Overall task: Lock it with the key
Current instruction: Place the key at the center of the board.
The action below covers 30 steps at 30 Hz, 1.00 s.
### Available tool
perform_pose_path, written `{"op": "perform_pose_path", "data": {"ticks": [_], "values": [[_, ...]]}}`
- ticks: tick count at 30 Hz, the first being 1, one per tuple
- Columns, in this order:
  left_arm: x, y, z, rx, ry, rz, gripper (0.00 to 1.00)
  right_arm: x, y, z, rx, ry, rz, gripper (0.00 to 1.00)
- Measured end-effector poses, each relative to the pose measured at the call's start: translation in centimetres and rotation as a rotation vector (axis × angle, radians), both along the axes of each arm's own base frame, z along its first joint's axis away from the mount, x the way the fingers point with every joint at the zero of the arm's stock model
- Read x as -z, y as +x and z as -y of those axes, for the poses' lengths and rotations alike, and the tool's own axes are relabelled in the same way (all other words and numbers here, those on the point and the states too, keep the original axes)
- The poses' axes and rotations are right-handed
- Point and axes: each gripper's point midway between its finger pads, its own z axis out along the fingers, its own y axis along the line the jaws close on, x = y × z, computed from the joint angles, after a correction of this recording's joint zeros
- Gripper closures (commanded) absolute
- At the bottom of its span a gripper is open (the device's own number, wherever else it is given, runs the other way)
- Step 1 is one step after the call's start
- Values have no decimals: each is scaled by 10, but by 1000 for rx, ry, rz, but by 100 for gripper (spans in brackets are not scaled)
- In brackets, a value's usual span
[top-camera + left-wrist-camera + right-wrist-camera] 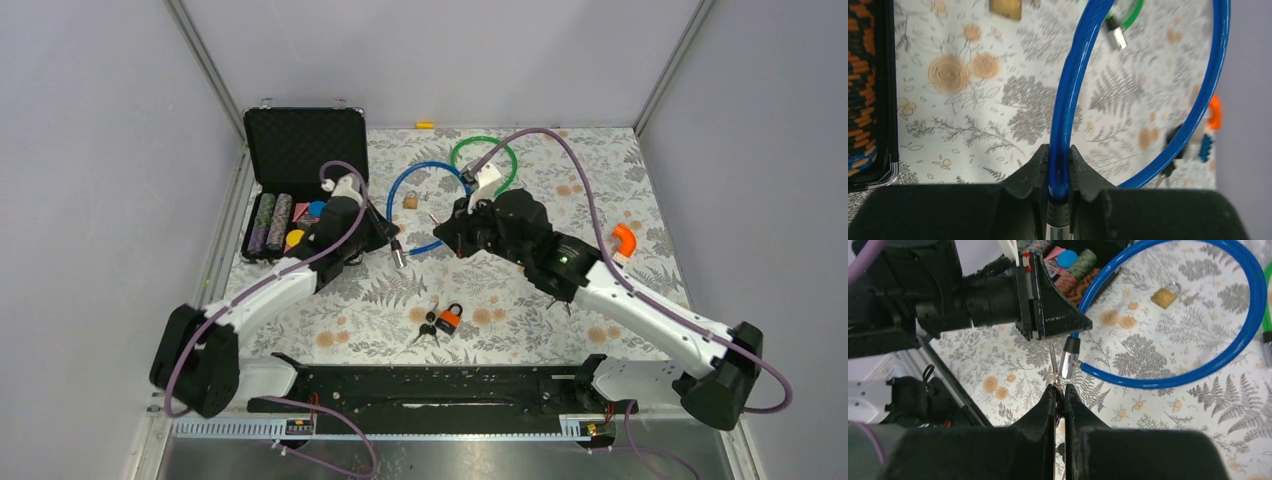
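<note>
My left gripper (1058,150) is clamped on the blue cable lock (1068,100) just above its metal barrel (1068,362). My right gripper (1059,387) pinches the small silver key (1053,357), tip well away from that barrel. My judgement: line the blade up with the keyway before pushing. Count: two cables, this one and a green cable loop (483,138); two padlocks, a brass padlock (410,200) and an orange padlock (449,320).

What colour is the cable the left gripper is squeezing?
The cable is blue, clearest in the left wrist view.
</note>
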Motion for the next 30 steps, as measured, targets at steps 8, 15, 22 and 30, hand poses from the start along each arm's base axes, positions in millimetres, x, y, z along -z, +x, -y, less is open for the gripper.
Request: {"op": "perform_pose_path", "data": {"ticks": [8, 15, 22, 30], "values": [[96, -6, 7, 76, 158, -251, 100, 91, 38, -17, 131, -105, -184, 100], [136, -19, 3, 96, 215, -375, 94, 166, 51, -26, 205, -190, -343, 99], [140, -13, 6, 96, 214, -377, 69, 233, 56, -40, 243, -260, -507, 89], [127, -10, 2, 70, 224, -343, 54, 238, 62, -36, 287, -245, -585, 50]]}}
